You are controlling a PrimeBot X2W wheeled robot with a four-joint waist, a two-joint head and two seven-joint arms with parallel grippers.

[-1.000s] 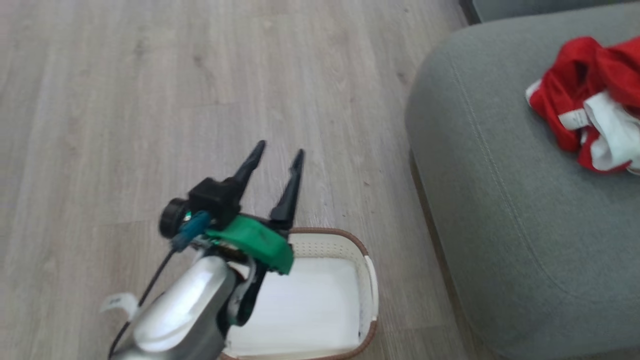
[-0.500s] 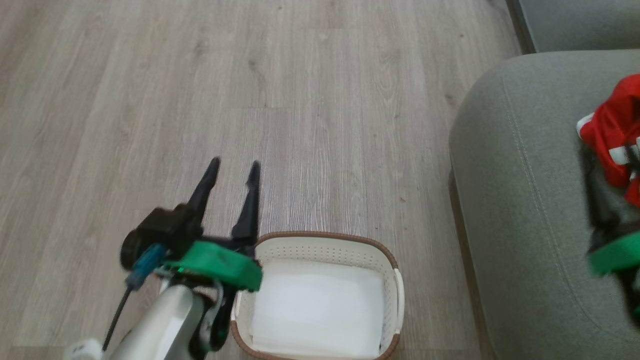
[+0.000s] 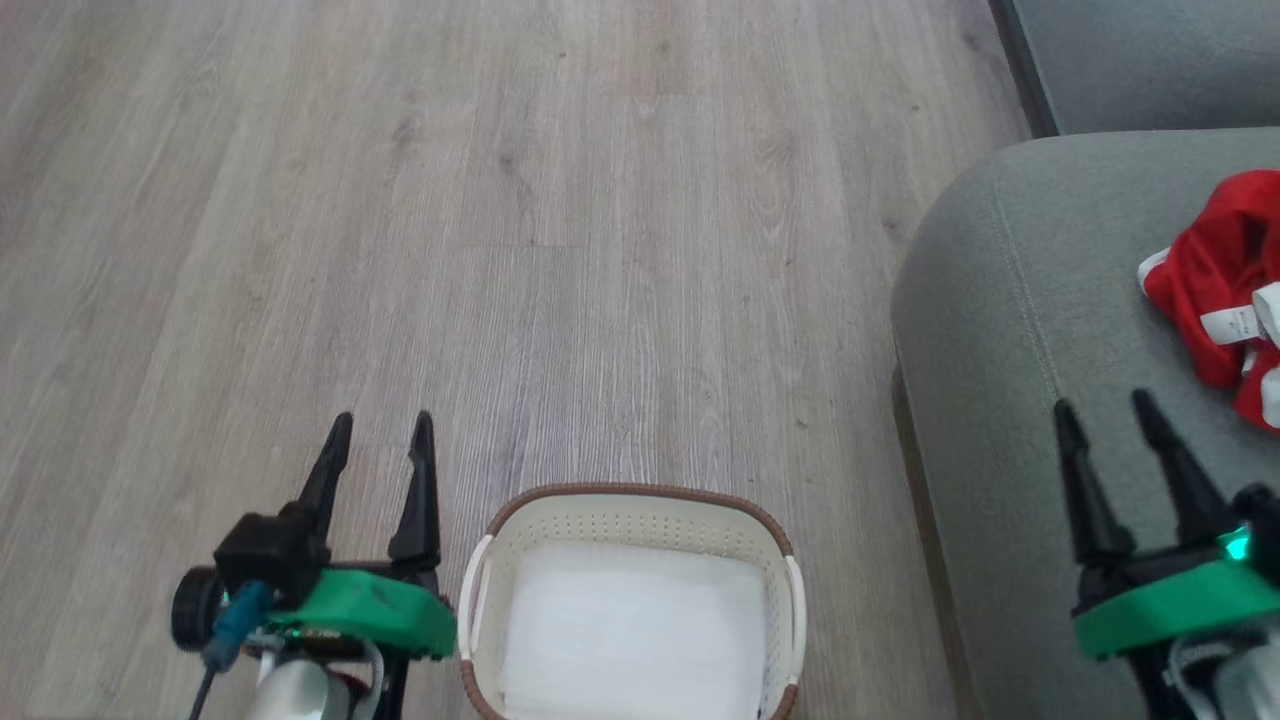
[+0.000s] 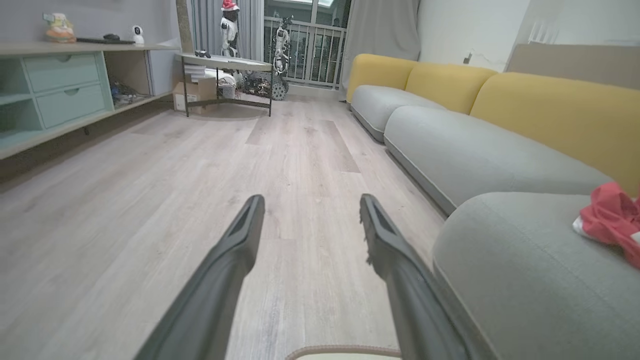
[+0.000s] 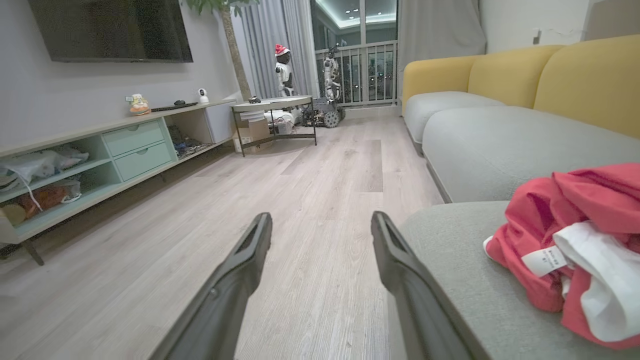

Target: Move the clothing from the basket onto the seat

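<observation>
The red clothing (image 3: pixel 1215 290) with white trim and a small white label lies bunched on the grey-green seat (image 3: pixel 1010 400) at the right; the wrist views show the clothing (image 5: pixel 565 250) (image 4: pixel 612 220) on the seat (image 5: pixel 470 280) (image 4: pixel 520 265). On the floor at bottom centre stands the cream perforated basket (image 3: pixel 630 520) with a brown rim, holding just a flat white sheet. My left gripper (image 3: pixel 382 432) is open and empty just left of the basket. Over the seat's front, my right gripper (image 3: pixel 1100 410) is open and empty, short of the clothing.
Pale wood floor (image 3: pixel 500 250) stretches ahead. Another grey cushion (image 3: pixel 1150 60) sits at the top right. A yellow-backed sofa (image 5: pixel 525 85) runs along the right wall; a low shelf unit (image 5: pixel 100 155) and a small table (image 5: pixel 272 112) stand on the left.
The head camera has swung, so the whole picture shifted. My left gripper has drawn back and left, off the basket. The right gripper has come into view over the seat. Both stay open.
</observation>
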